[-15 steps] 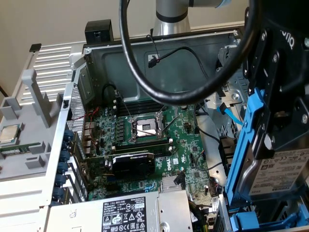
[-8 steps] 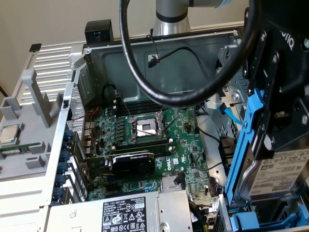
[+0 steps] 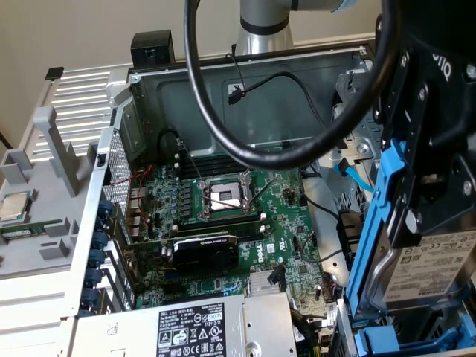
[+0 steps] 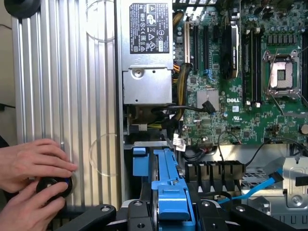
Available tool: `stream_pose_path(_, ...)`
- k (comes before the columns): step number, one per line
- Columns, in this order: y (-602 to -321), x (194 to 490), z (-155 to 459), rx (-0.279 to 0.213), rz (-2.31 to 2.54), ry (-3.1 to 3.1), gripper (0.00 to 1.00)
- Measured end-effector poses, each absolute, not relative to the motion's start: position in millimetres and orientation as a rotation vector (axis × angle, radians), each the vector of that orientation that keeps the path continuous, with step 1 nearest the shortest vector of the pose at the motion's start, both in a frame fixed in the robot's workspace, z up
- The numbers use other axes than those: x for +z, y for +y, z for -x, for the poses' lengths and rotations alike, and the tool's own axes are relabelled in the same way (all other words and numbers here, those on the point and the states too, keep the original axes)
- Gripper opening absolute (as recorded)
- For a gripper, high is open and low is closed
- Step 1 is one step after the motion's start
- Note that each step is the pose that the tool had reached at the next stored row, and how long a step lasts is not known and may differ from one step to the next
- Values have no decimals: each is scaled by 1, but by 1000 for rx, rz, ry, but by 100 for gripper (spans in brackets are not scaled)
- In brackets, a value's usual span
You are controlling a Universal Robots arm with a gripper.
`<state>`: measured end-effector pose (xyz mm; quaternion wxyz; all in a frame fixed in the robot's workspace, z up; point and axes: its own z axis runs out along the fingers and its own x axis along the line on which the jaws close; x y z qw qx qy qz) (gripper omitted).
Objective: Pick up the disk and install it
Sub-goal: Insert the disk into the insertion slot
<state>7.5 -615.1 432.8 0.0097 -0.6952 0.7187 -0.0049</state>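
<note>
Soft, even room light from overhead; the pale wall [image 3: 89, 37] is bright; the computer case [image 3: 282, 111] is dimmer inside, with deep shadow around the graphics card [image 3: 204, 253]; the ribbed silver panel [image 4: 62, 86] has a mild sheen and two faint ring-shaped reflections; the disk [image 3: 435, 271] has a label that glows white.

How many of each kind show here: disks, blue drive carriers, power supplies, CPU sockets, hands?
Disk: 1
Blue carriers: 2
Power supply: 1
CPU socket: 1
Hands: 2
Total: 7
</note>
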Motion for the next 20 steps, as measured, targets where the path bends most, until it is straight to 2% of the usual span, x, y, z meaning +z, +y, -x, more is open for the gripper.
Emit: stream_pose_path(20,-614,429,-7,-15,2179,2236,37)
